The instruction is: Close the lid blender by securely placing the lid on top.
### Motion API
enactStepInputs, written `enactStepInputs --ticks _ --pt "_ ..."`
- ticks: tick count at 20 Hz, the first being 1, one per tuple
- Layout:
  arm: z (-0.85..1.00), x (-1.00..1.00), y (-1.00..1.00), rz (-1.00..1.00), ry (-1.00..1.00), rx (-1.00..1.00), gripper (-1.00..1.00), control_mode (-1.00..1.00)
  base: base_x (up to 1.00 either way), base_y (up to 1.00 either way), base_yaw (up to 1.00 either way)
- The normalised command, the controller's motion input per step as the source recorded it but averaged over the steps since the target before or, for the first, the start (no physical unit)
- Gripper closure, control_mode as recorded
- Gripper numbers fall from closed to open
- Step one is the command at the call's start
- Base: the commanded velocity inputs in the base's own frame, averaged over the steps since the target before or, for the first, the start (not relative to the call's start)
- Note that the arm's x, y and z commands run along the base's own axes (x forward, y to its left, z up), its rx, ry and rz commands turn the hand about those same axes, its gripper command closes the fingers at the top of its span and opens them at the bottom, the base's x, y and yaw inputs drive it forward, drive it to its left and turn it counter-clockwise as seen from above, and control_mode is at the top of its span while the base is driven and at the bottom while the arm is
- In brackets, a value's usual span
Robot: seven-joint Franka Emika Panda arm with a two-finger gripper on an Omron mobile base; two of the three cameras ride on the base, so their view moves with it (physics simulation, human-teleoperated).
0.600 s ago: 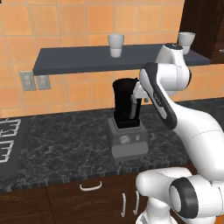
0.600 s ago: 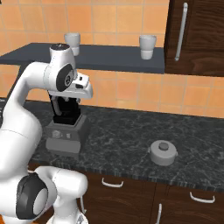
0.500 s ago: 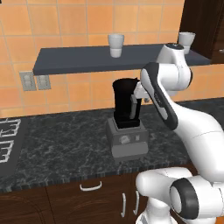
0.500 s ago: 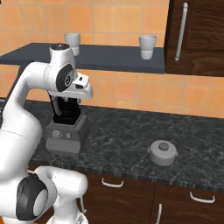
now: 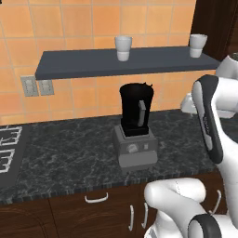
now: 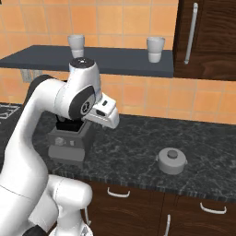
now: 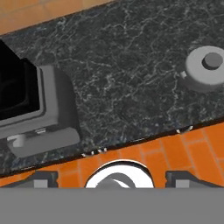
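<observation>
The blender (image 5: 135, 128) stands mid-counter, a tall black jar with an open top on a boxy grey base with dials. In the right base view, part of the blender (image 6: 68, 144) is hidden behind my arm. The lid (image 6: 172, 160), a light-grey round cap with a centre knob, lies on the counter well to the blender's right. My gripper (image 6: 109, 120) hangs above the counter between them, nearer the blender. Seen from the hand, the gripper (image 7: 113, 178) is open and holds nothing. There the lid (image 7: 205, 68) sits upper right and the blender base (image 7: 48, 118) at the left.
A dark wall shelf (image 5: 83, 64) above the blender carries two white cups (image 5: 123, 48) (image 5: 198, 45). A stove (image 5: 7, 151) lies at the far left. A dark tall cabinet with a long handle (image 6: 190, 33) stands at the right. The counter's front edge runs close below the lid.
My hand has swung right, away from the blender jar toward the lid side, and sits slightly lower. Blender and lid have not moved.
</observation>
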Motion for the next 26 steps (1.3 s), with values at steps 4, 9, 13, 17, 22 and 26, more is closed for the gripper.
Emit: enactStepInputs --ticks 4,9,13,17,22,26 --pt "0.0 -0.47 -1.0 -0.18 0.02 0.12 -1.0 -1.0 0.0 0.0 0.0" --pt "-0.02 -0.31 -1.0 -0.15 0.0 0.13 -1.0 -1.0 0.0 0.0 0.0" --pt "-0.18 0.11 -1.0 -0.11 0.05 0.07 -1.0 -1.0 0.0 0.0 0.0" --pt "-0.44 0.63 -0.14 0.0 0.01 -0.12 -1.0 -1.0 0.0 0.0 0.0" --pt "-0.46 0.57 -0.21 0.0 0.0 -0.02 -1.0 -1.0 0.0 0.0 0.0" --pt "-0.44 0.03 -0.77 -0.07 0.08 0.03 -1.0 -1.0 0.0 0.0 0.0"
